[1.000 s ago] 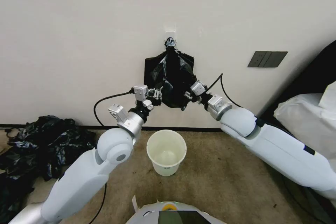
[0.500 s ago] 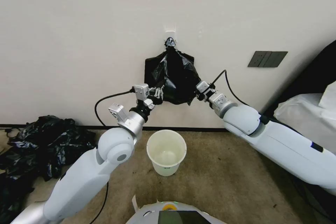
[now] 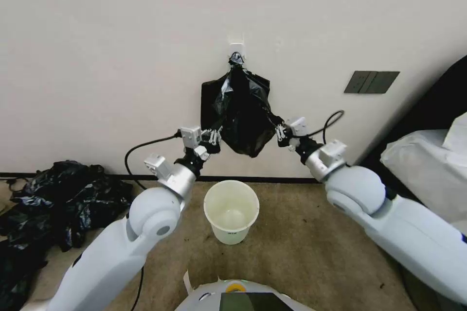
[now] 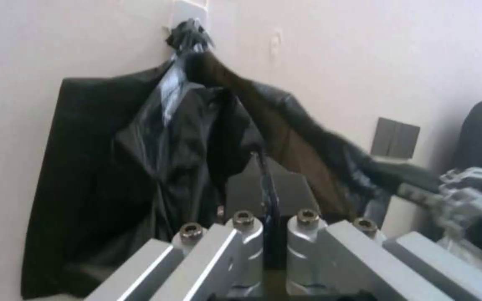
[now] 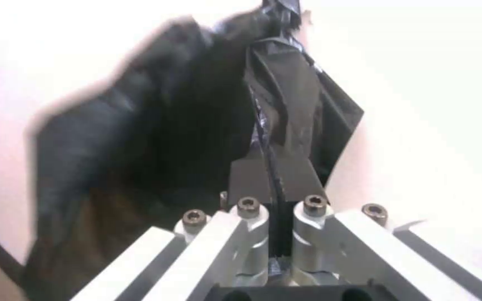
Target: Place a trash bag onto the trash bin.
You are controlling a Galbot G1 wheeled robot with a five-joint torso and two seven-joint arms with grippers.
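Note:
The trash bag (image 3: pixel 249 129) is a glossy black sheet stretched between both grippers in front of the wall, its top still gathered at the wall hook (image 3: pixel 236 54). My left gripper (image 3: pixel 217 134) is shut on its left edge and my right gripper (image 3: pixel 278 132) is shut on its right edge. The left wrist view shows the left gripper (image 4: pixel 264 186) pinching the bag (image 4: pixel 196 138). In the right wrist view the right gripper (image 5: pixel 272 175) clamps a fold of the bag (image 5: pixel 168 133). The cream trash bin (image 3: pixel 231 210) stands open on the carpet below, with nothing in it.
A flat black bundle (image 3: pixel 210 102) hangs from the same hook behind the bag. A mound of black bags (image 3: pixel 53 199) lies on the floor at left. A dark wall plate (image 3: pixel 372 82) and a white covered object (image 3: pixel 428 165) are at right.
The right gripper has swung outward to the right and its arm has dropped lower. The left gripper has shifted slightly left and down. The bag is pulled wider between them.

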